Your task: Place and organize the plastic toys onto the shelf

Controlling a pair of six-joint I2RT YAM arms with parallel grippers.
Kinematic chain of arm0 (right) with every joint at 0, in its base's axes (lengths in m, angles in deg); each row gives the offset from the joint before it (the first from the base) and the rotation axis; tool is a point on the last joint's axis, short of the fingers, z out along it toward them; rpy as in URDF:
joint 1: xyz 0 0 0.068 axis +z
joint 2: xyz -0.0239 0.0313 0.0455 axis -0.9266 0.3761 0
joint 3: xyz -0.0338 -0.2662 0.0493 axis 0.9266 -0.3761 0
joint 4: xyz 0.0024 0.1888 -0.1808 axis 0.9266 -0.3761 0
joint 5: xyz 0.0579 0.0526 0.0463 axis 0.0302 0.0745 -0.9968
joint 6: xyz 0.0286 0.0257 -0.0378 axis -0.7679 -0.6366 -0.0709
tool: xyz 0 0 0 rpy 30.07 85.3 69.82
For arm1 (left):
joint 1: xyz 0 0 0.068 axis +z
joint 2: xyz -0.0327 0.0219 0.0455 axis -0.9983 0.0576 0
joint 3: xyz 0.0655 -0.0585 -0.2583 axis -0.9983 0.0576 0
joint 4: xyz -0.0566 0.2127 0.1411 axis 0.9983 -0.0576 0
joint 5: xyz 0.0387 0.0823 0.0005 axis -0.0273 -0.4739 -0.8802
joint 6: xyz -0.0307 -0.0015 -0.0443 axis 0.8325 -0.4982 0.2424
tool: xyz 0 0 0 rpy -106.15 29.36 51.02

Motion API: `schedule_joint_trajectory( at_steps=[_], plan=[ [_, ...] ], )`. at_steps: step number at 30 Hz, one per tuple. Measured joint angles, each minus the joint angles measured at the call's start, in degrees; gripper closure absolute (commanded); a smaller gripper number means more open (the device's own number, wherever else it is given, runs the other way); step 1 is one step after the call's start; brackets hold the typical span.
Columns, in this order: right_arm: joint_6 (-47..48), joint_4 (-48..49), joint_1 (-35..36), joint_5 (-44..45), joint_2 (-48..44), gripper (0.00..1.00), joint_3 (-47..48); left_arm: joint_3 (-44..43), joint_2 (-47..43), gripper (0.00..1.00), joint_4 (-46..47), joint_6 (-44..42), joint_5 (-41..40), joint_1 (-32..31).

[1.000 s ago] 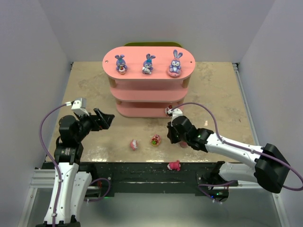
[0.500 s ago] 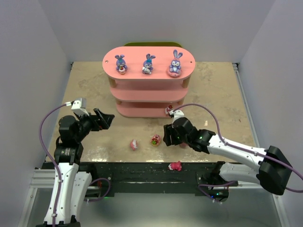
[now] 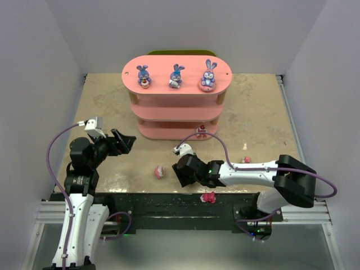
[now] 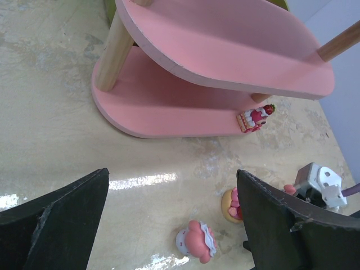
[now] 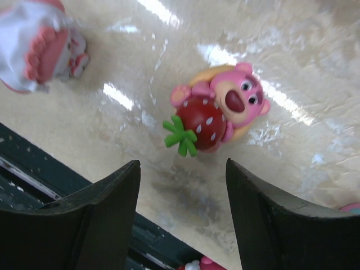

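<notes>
On the tan table (image 3: 256, 107) in front of the pink 3-tier shelf (image 3: 191, 64), the right gripper (image 5: 183, 166) hangs low with its jaws apart and nothing between them. In its wrist view a pink bear figure (image 5: 236, 101), clutching a red strawberry, lies on the table just beyond the fingertips, untouched. A pink-and-white figure (image 3: 160, 171) rests on the table just to the left of that gripper.

3 purple-blue bunnies (image 3: 176, 76) stand upright in a row on the shelf's top board, spaced apart from one another. A small cake-like figure (image 4: 256, 117) topped with red sits at the front edge of the bottom board, toward its right end. The middle board's contents cannot be made out.

The left gripper (image 3: 126, 143) hovers above the table's left side, well apart from every toy, its 2 fingers spread wide and holding nothing. A red-pink figure (image 3: 208, 197) lies at the table's near edge, by the dark rail. Another small pink figure (image 3: 246, 160) sits beside the right arm's forearm, too small to tell its shape.
</notes>
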Motion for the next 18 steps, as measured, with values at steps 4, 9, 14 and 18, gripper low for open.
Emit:
schedule_joint_trajectory(
  at_steps=[4, 9, 14, 18],
  plan=[
    [0.26, 0.46, -0.02, 4.2, -0.04, 0.37, 2.16, 0.0, 0.0, 0.0, 0.0, 0.0, 0.0, 0.0],
    [0.22, 0.87, 0.09, 7.23, 0.09, 0.4, 3.98, 0.0, 0.0, 0.0, 0.0, 0.0, 0.0, 0.0],
    [-0.17, 0.87, 0.39, 9.29, 3.06, 0.48, 6.27, 0.0, 0.0, 0.0, 0.0, 0.0, 0.0, 0.0],
    [-0.52, 0.61, 0.46, 9.81, 5.77, 0.53, 6.58, 0.0, 0.0, 0.0, 0.0, 0.0, 0.0, -0.02]
  ],
)
